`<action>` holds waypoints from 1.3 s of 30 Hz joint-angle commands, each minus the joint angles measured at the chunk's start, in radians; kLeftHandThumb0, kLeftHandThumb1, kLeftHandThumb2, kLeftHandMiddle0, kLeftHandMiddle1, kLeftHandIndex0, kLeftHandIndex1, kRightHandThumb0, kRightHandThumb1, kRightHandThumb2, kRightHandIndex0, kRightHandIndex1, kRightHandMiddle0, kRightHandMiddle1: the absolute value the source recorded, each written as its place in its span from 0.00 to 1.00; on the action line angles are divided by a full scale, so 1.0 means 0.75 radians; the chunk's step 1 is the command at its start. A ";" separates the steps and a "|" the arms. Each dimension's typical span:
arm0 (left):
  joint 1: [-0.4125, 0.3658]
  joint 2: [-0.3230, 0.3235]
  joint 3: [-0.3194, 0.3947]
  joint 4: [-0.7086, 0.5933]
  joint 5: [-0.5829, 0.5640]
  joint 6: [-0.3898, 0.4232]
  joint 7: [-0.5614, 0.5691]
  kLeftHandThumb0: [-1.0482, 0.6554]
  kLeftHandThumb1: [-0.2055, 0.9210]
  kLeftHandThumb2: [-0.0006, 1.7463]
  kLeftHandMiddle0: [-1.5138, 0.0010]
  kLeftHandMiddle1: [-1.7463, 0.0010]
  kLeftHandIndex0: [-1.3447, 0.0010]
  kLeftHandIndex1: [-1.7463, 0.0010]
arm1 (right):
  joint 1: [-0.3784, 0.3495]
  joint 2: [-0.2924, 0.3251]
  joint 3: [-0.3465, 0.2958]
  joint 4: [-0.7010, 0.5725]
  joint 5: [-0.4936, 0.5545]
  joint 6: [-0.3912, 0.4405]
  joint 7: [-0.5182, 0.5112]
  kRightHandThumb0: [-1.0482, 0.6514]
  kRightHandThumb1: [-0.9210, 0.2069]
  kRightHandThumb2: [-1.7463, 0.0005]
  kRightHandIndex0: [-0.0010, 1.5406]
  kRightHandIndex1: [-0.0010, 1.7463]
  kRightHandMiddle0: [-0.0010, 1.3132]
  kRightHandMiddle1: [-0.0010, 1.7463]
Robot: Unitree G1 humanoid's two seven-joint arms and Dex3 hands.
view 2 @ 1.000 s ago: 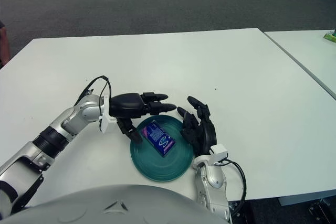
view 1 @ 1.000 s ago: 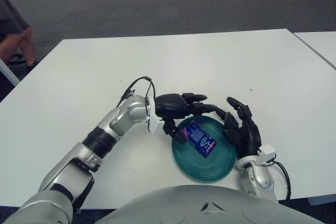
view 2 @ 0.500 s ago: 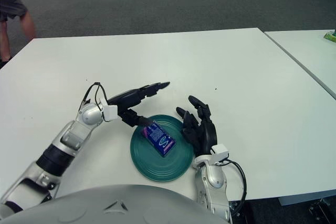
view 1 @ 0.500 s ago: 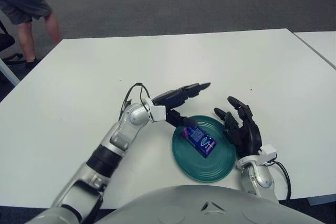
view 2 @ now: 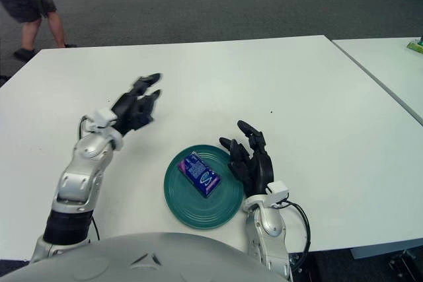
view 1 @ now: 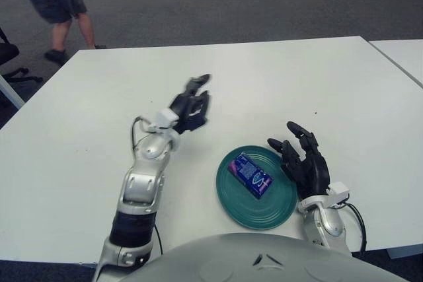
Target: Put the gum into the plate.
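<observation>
Lying flat — gum in plate, long axis diagonal.

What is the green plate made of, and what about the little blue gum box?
The green plate looks like plastic with a smooth, faintly glossy finish: even teal colour and soft ring grooves; glazed ceramic is possible. The blue gum box looks like printed card or thin plastic, with sharp flat edges and shiny printed lettering.
</observation>
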 commanded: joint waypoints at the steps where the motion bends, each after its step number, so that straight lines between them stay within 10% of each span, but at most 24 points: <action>1: 0.040 -0.041 0.024 -0.037 -0.052 0.069 0.046 0.16 1.00 0.52 0.67 0.95 1.00 0.52 | 0.098 -0.010 -0.017 0.109 0.019 0.163 -0.020 0.34 0.00 0.64 0.39 0.39 0.03 0.49; 12: 0.278 -0.062 0.091 -0.078 -0.120 0.018 0.106 0.15 1.00 0.55 0.69 0.97 1.00 0.54 | 0.089 -0.028 -0.040 0.128 0.031 0.158 -0.005 0.33 0.00 0.65 0.38 0.40 0.04 0.51; 25: 0.760 -0.004 0.035 -0.043 -0.095 -0.410 0.073 0.17 1.00 0.54 0.62 0.94 0.97 0.49 | 0.064 -0.047 -0.090 0.137 0.042 0.179 0.012 0.33 0.00 0.65 0.37 0.40 0.03 0.50; 39: 0.670 -0.139 -0.060 0.421 -0.093 -0.889 0.151 0.17 1.00 0.51 0.62 0.73 0.84 0.43 | 0.032 -0.078 -0.122 0.090 0.011 0.224 -0.001 0.35 0.00 0.61 0.35 0.37 0.00 0.45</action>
